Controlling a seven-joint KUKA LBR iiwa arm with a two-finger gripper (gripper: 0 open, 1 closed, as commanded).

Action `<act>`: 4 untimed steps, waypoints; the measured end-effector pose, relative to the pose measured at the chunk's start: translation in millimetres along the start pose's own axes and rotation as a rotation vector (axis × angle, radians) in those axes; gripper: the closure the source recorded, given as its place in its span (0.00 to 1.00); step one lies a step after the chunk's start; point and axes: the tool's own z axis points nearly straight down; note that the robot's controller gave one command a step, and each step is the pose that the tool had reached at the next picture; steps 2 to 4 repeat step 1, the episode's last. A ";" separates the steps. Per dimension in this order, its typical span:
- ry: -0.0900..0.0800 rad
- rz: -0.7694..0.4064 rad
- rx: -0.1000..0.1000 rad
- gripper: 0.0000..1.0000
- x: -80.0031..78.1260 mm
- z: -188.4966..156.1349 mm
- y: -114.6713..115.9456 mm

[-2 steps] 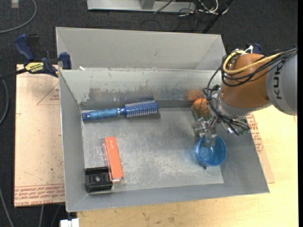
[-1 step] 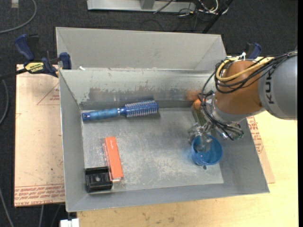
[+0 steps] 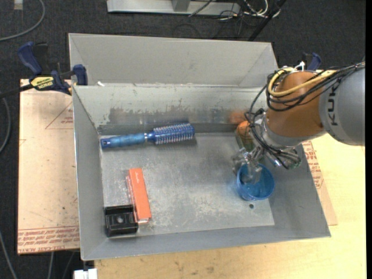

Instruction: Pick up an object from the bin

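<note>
Bin [image 3: 174, 68] first: brush [image 3: 148, 136] along the back, orange box [image 3: 139, 195] front-left, both well apart from the action. Blue cup [image 3: 263, 187] sits on the bin floor at the right, and the hand [image 3: 251, 168] is down at its back-left rim. Apart or together? Cannot tell. Best play, I reckon: straddle one cup wall, clamp firmly, lift straight up.

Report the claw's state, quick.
Claw: cannot be told whether open or shut. It sits at the blue cup on the right side of the bin.
</note>
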 end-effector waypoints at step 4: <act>0.000 0.004 0.003 1.00 7.8 -0.4 -5.4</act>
